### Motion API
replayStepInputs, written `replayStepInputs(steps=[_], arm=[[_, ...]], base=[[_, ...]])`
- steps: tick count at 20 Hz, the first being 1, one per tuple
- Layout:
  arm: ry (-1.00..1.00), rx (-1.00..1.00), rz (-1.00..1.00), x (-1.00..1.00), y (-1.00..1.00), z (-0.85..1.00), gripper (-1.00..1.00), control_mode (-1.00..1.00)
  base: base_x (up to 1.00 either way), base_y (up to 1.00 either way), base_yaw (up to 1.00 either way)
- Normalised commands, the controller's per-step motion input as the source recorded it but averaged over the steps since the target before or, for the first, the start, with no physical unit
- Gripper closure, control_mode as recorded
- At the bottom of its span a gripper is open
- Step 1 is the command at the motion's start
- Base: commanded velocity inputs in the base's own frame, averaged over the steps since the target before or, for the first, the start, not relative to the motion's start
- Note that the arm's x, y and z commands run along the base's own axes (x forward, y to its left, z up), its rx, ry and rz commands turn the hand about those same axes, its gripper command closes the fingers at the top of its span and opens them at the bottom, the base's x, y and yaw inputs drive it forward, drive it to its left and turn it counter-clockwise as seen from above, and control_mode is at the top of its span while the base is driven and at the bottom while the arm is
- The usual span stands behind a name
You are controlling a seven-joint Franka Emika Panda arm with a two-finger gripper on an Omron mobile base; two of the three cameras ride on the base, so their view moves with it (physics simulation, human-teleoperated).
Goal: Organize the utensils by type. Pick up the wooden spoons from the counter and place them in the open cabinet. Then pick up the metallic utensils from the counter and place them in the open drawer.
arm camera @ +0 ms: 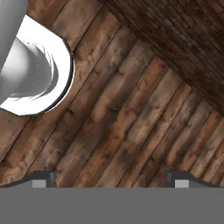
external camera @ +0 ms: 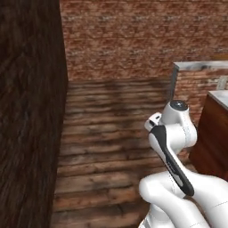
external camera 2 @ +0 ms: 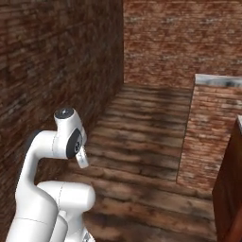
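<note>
End effector (arm camera: 112, 177) open wide, holding nothing, pointing down at the wooden plank floor (arm camera: 122, 118). White marble table (external camera: 219, 97) edge at 3 o'clock in the left base view, its top hidden; no utensils or drawer to tell about.

Wooden plank floor (arm camera: 131, 113) directly under the open pincer (arm camera: 111, 180), boards bare and running diagonally in the hand view. Off to the arm's right in the left base view, corner of a white marble counter (external camera: 219, 98) on a reddish-brown base, top bare where visible.
</note>
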Motion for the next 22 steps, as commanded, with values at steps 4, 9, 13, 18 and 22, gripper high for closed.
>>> replayStepInputs(steps=[4,9,13,18,22], arm=[[0.0,0.0,0.0,0.0,0.0,0.0,-1.0,1.0],[0.0,0.0,0.0,0.0,0.0,0.0,-1.0,1.0],[0.0,0.0,0.0,0.0,0.0,0.0,-1.0,1.0],[0.0,0.0,0.0,0.0,0.0,0.0,-1.0,1.0],[0.0,0.0,0.0,0.0,0.0,0.0,-1.0,1.0]], base=[[1.0,0.72,-0.24],[1.0,0.65,-0.21],[1.0,0.47,-0.29],[1.0,0.25,-0.42],[1.0,0.19,-0.43]])
